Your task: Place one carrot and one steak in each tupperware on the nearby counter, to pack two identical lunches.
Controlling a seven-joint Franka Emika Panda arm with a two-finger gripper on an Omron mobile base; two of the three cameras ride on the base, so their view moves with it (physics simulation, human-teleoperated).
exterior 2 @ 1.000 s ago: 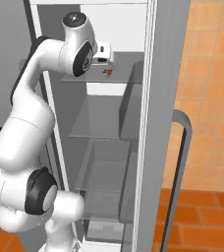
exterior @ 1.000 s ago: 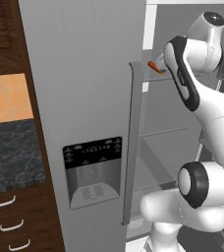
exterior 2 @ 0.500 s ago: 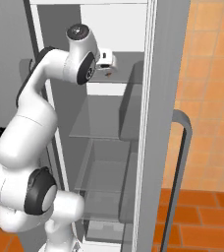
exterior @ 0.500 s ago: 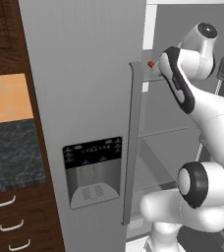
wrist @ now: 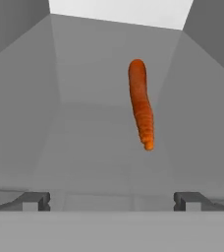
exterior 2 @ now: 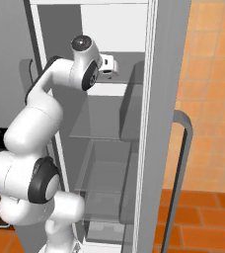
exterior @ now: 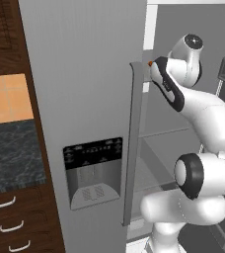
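Note:
A slim bright-orange carrot (wrist: 141, 104) lies on the grey upper fridge shelf (wrist: 84, 147), its tapered tip pointing toward me. My gripper (wrist: 111, 201) is open and holds nothing. Its two dark fingertips (wrist: 35, 201) stand wide apart, short of the carrot, which sits ahead and slightly right of centre. From the right base camera my hand (exterior 2: 109, 65) reaches into the fridge at upper-shelf height. A bit of orange carrot (exterior: 149, 63) peeks past the door edge beside my forearm. The black marbled counter (exterior: 11, 153) is at the left. The steak and the tupperware are out of view.
The closed grey fridge door (exterior: 85, 74) with its long handle (exterior: 134, 143) and dispenser (exterior: 92, 170) stands left of my arm. The open door with a curved handle (exterior 2: 181, 163) is on the right. Glass shelves (exterior 2: 104, 128) lie below my hand. Dark drawers (exterior: 6, 222) sit under the counter.
My arm has pushed deeper into the fridge and the hand has dropped slightly toward the upper shelf. The jaws stayed open.

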